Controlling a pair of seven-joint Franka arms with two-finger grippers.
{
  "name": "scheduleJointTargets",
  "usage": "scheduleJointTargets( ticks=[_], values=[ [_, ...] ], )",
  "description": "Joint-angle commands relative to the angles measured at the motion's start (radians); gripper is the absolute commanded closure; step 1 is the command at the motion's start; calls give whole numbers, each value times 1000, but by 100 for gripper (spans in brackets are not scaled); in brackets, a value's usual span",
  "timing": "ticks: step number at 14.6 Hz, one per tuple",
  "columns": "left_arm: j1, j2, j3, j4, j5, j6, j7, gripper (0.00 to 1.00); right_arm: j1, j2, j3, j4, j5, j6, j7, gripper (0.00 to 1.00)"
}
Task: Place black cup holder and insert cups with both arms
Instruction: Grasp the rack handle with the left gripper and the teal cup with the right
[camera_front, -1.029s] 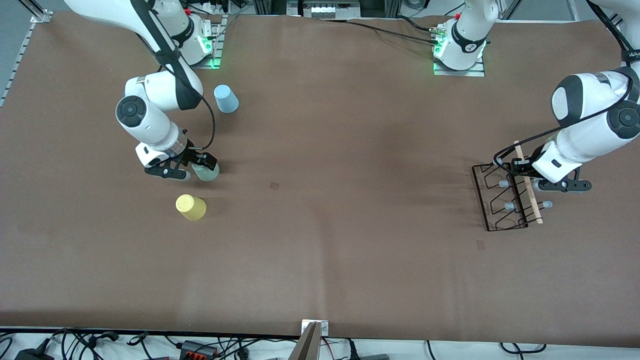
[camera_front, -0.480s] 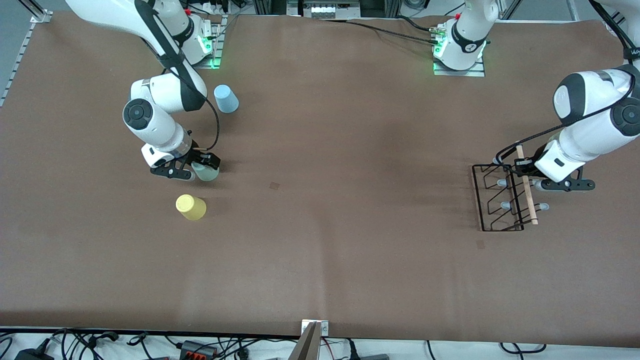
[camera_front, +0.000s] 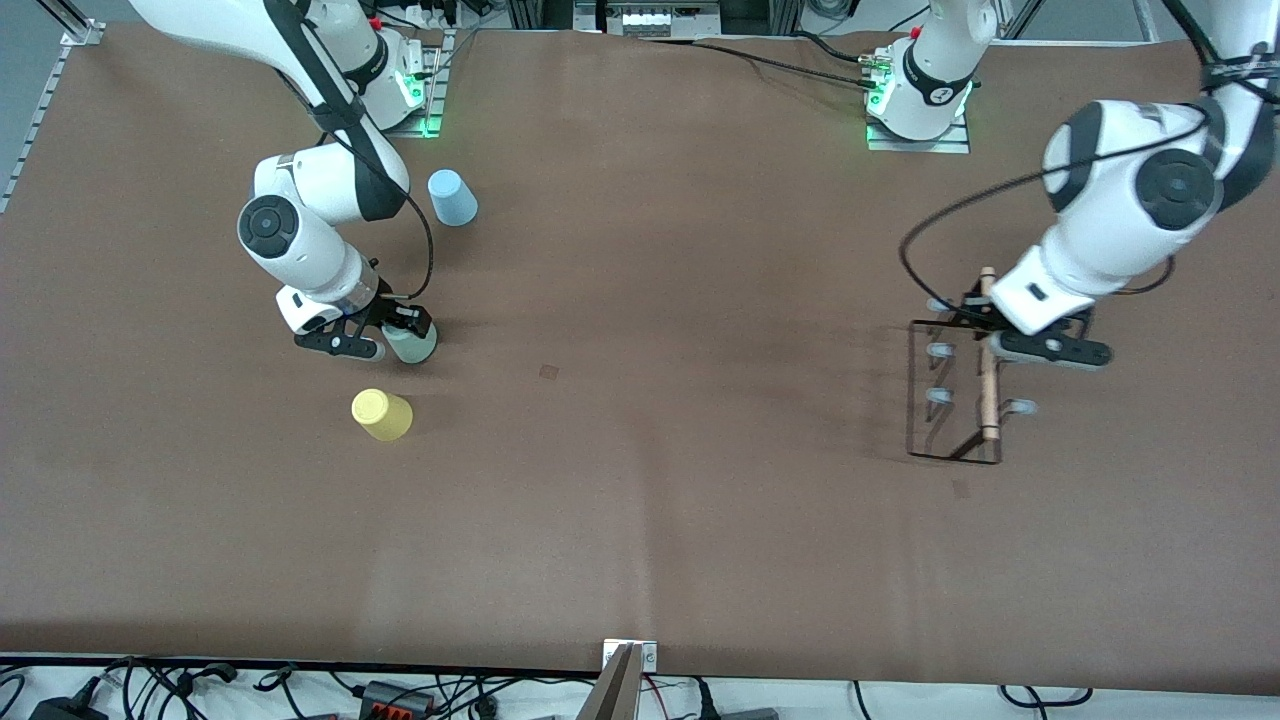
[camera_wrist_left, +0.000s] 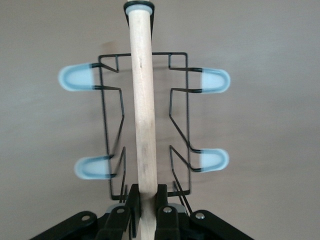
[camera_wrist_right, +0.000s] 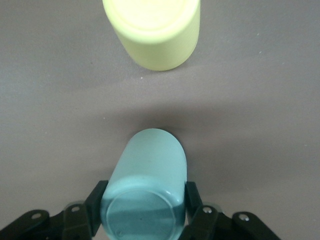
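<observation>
Since the frame 1 second earlier, the left end effector (camera_front: 985, 335) has carried the holder (camera_front: 955, 390) a little toward the right arm's end of the table (camera_front: 640, 500), and the rack now looks upright rather than tipped. The right arm has barely shifted.

The left end effector is clamped on the holder's wooden bar (camera_wrist_left: 143, 107), its 2 fingers (camera_wrist_left: 132, 202) pressed against either side of the bar near one end. In the left wrist view, 4 pale blue prong tips (camera_wrist_left: 76, 77) stick out from the black wire frame, 2 on each side of the bar. Whether the holder's base touches the table cannot be told.

Taking the mint cup (camera_front: 412, 345) as landmark: it stands upside down toward the right arm's end of the table, with the right end effector (camera_front: 385, 335) closed around it, a finger (camera_wrist_right: 96, 200) against each side. The yellow cup (camera_front: 381, 414) stands just beside it, nearer the front camera, also upside down. The blue cup (camera_front: 452, 197) stands farther from the front camera than the mint cup, near the right arm's base. The holder is well apart from it, toward the left arm's end.
</observation>
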Motion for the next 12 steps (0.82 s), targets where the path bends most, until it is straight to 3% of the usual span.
scheduleJointTargets(
  ticks=[1,2,4,7,12],
  values=[
    [4,26,-186,45,6,-23,-203,99,-10,-37,4,43,5,-90,-9,76],
    [1,66,-260,79,8,-23,-289,99,-7,-37,4,84,5,-142,-8,76],
    [-20,163,-339,146,11,-20,-426,99,-7,-40,4,170,5,-272,-6,76],
    [-143,264,-350,232,18,-15,-636,99,-10,-50,1,294,3,-463,-5,76],
    [-253,391,-344,329,37,-14,-730,99,-13,-63,4,307,0,-483,-8,76]
  ],
)
